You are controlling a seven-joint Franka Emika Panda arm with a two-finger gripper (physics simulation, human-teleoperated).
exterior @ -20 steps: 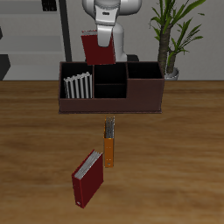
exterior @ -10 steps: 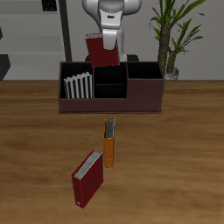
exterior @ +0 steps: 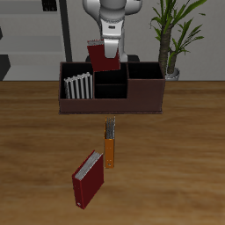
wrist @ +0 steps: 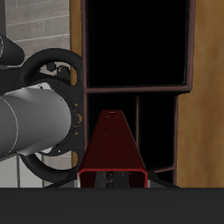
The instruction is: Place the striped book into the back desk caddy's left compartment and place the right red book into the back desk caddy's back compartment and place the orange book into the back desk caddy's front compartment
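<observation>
Pinched between the fingers, the right red book is held tilted just above the back desk caddy, seemingly over its back compartment, beneath the fingertips.

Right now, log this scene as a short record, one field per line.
held item: right red book, clamped in the gripper above the back desk caddy
book tilt: slightly off upright
left compartment: striped book stands inside
back compartment: dark, no book visible in it
front compartment: dark, no book visible in it
orange book: upright on the table, in front of the caddy
other red book: on the table, nearer the front edge, beside the orange book
</observation>
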